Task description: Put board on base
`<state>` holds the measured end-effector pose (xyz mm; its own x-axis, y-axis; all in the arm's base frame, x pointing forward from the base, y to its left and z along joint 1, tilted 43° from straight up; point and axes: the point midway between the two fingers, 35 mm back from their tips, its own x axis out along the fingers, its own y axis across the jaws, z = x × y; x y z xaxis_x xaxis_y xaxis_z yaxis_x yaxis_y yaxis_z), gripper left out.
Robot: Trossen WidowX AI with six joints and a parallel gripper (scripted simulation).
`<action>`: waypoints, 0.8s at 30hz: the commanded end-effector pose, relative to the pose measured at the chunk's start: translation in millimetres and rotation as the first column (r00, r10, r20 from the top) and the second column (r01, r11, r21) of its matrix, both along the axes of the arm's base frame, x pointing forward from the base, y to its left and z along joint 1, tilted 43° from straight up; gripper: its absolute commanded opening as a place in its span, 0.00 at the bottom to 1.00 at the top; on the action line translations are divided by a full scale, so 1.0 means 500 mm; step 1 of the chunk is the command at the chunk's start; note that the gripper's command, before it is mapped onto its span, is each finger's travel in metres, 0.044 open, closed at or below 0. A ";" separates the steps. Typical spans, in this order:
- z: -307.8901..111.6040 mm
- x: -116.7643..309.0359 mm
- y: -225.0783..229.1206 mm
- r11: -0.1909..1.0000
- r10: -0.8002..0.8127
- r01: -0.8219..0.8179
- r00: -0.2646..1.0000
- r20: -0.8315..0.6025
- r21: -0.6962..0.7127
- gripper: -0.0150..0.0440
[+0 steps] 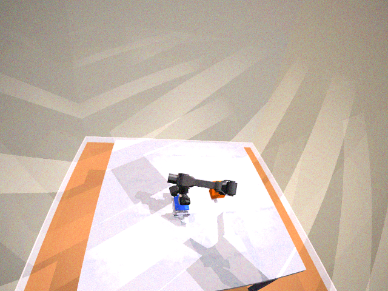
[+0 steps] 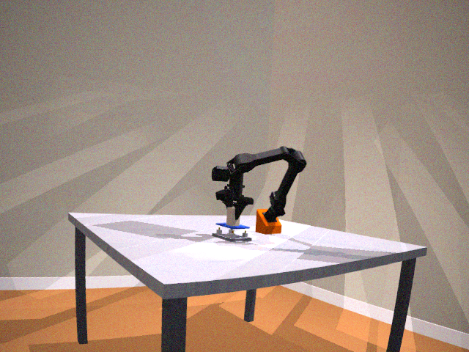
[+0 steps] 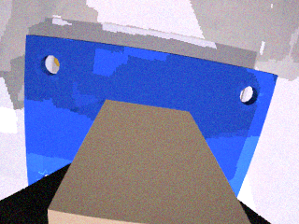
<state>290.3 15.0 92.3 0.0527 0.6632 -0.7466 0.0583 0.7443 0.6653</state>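
My gripper [image 2: 233,218] [image 3: 141,175] is shut on the tan square handle [image 2: 230,213] [image 3: 140,154] of the blue board. The blue board [image 1: 180,205] [image 2: 242,226] [image 3: 187,84] is held roughly level, handle side up, a little above the grey base [image 1: 180,214] [image 2: 231,238] [image 3: 234,53]. Three posts show under the board in the exterior view, with a small gap below it; the fourth is hidden. In the wrist view, gold shows at the right side of the left hole [image 3: 51,64], while the right hole [image 3: 248,94] shows only light grey and white. The near holes are mostly hidden.
The arm's orange mount [image 1: 216,193] [image 2: 269,227] stands to the right of the base on the white table [image 1: 131,244] [image 2: 182,265]. The arm arches over from it. Shadows and bright patches cross the table top.
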 end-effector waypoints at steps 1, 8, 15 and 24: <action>0.000 0.000 0.000 1.000 -0.002 0.002 1.000 0.000 0.001 0.25; 0.001 0.001 -0.001 1.000 -0.001 0.001 1.000 0.001 0.000 0.25; -0.005 0.000 0.005 1.000 -0.004 0.004 1.000 -0.002 0.000 0.25; -0.011 -0.001 0.011 1.000 -0.006 0.006 1.000 -0.003 0.000 0.25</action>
